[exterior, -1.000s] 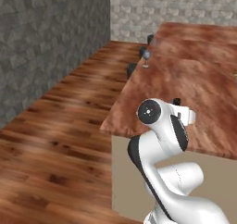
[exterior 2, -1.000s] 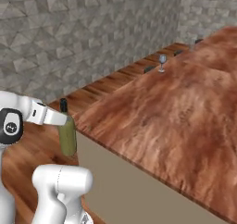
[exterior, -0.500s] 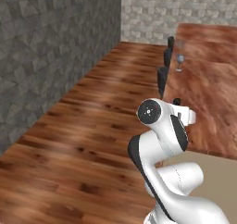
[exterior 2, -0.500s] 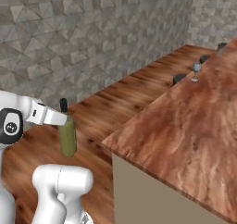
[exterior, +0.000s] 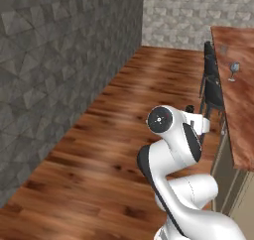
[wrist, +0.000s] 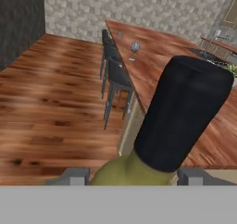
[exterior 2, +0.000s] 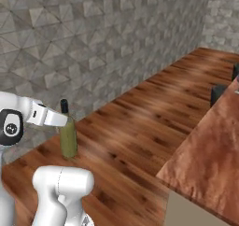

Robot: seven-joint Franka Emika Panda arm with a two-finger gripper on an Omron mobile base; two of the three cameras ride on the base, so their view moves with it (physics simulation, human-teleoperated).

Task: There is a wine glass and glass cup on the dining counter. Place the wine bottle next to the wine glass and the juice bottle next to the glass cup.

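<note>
Right base view has the wine bottle (exterior 2: 68, 135) hanging upright off the end of the arm, olive body below, dark cap on top, well clear of the floor (exterior 2: 140, 127). The hand (exterior 2: 59, 121) is clamped on it high up, at the shoulder just below the neck, and in the hand view the capped neck (wrist: 180, 116) rises between the two finger tips (wrist: 74, 176). A slim bottle like this is likely stiff, smooth and fairly heavy low down, so a shoulder grip lets it swing; slow turns look wise, and a hold lower on the body would steady it more. It would break if dropped. Over in the left base view the wine glass (exterior: 233, 69) stands on the counter (exterior: 238, 105) far ahead, past the dark stools (exterior: 212, 88); bottle and glass are well apart
</note>
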